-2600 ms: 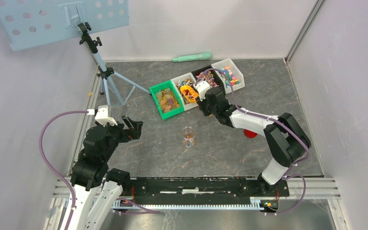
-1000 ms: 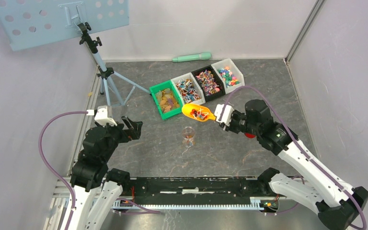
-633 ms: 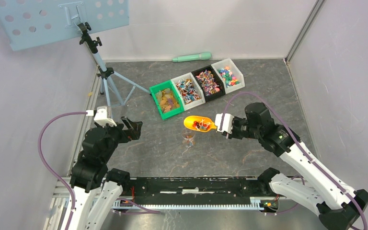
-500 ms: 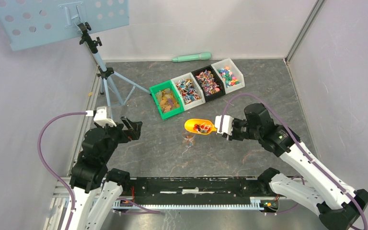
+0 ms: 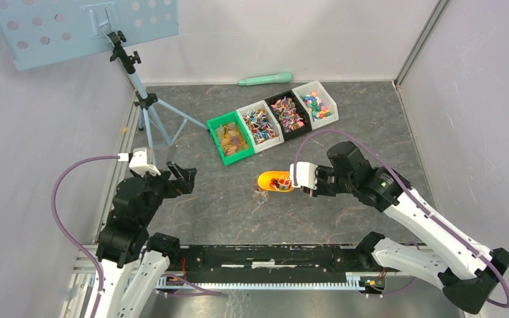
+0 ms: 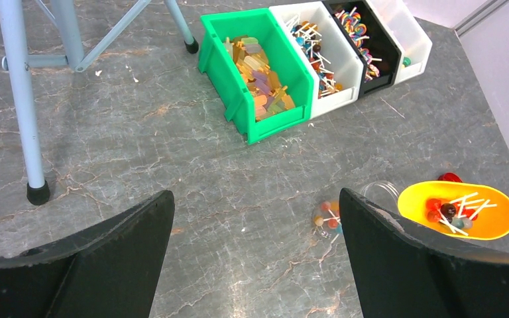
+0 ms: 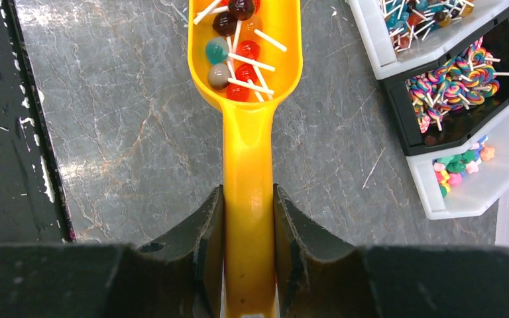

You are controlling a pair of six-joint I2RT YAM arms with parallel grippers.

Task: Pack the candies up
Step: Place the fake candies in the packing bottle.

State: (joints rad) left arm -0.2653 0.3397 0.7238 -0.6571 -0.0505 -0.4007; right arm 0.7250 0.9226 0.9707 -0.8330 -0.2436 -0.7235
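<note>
At the far left a tripod stand [image 5: 140, 99] carries a perforated pale-blue panel [image 5: 86, 26] above the grey marbled surface [image 5: 225, 212]. Near it the left arm [image 5: 136, 199] hangs over bare stone, and the left jaws are spread as wide as they go with nothing between them. Further right, four bins slant in a row toward the back wall. These are a green bin [image 6: 275, 122] of flat golden-brown candies [image 6: 262, 79], a white bin [image 6: 337, 103] of stick lollipops [image 6: 311, 53], a black bin [image 6: 379, 78] of swirl lollipops [image 7: 460, 76], and a pale translucent bin [image 6: 419, 46] of small bright sweets [image 7: 460, 169]. A mint-green cylinder [image 5: 265, 79] lies behind them by the wall. In front of the bins stands a small clear jar [image 6: 375, 191] with a few lollipops in its bottom. The bowl of a yellow scoop [image 5: 273, 180] hovers close by the jar's rim, loaded with round lollipops [image 7: 238, 50] in red, brown, teal and grey. Whether it is right over the mouth I cannot tell. The right jaws, on the right arm [image 5: 397, 199], are partly closed, pinching the scoop's handle from both sides. Something red [image 6: 447, 177] peeks past the scoop's far edge.
</note>
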